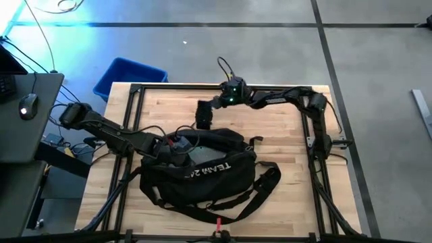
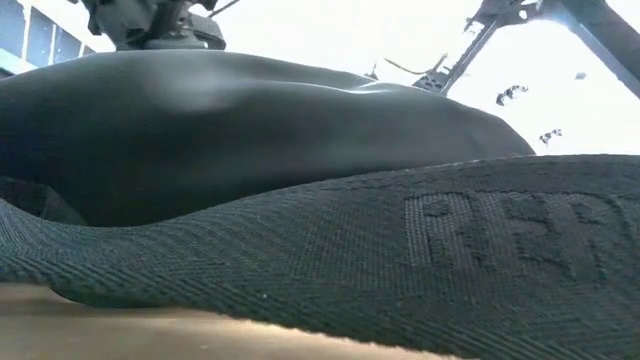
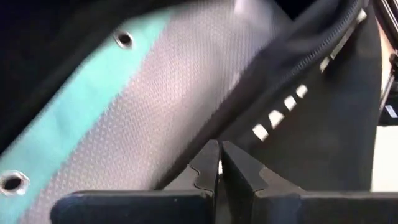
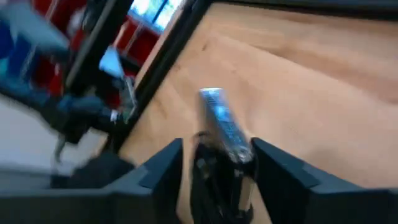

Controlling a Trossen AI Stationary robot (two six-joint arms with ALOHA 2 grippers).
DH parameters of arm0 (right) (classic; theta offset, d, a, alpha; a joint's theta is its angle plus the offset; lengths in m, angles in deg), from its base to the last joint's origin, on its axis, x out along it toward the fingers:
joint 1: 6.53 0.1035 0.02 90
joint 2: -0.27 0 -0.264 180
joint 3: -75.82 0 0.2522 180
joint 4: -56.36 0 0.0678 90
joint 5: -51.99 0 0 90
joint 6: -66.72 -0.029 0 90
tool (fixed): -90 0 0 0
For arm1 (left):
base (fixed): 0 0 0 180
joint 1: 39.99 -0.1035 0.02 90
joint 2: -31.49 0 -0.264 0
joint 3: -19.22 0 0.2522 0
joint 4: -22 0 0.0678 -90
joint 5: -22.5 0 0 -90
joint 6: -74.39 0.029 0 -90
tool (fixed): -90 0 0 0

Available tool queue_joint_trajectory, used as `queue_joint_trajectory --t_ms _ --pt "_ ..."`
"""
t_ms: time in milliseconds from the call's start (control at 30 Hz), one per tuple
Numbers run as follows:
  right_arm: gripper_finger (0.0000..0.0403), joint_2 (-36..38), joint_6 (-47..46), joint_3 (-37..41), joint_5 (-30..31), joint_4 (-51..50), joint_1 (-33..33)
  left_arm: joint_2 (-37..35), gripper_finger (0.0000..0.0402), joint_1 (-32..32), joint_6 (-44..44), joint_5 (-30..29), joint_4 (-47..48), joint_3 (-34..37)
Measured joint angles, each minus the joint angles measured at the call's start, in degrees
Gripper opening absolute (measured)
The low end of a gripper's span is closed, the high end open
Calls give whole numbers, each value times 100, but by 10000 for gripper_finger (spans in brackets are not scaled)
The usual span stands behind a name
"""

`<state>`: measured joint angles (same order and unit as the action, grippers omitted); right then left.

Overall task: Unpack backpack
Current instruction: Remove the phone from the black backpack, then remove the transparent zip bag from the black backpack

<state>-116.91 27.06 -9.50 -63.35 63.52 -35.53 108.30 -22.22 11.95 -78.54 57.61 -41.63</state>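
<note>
Left hand (image 3: 217,171) closed empty inside backpack (image 1: 202,179); right hand (image 4: 214,165) parted around a silvery object (image 4: 224,127).

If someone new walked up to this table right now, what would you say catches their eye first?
The large black backpack lies on the near half of the wooden table, its white "TEAM" lettering facing up and its straps trailing out. The left gripper is at the bag's open top, fingers shut. Beyond the bag, the right gripper has its fingers apart around a small dark object with a shiny part.
</note>
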Motion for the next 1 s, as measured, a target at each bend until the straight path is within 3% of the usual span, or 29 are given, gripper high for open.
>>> queue_joint_trajectory --t_ms 200,500,700,1000 --pt "241 686 960 -199 -81 -1097 204 -5 0 363 -427 74 222 -7" --pt "233 1184 2589 -187 533 -2692 1748 21 0 1089 -1388 80 1250 -4" --pt "221 1190 2811 -187 249 -2769 2545 21 0 1221 -1507 -217 1409 170" --pt "203 1190 3028 -187 1624 -3085 2775 21 0 1223 -1544 -156 863 466"
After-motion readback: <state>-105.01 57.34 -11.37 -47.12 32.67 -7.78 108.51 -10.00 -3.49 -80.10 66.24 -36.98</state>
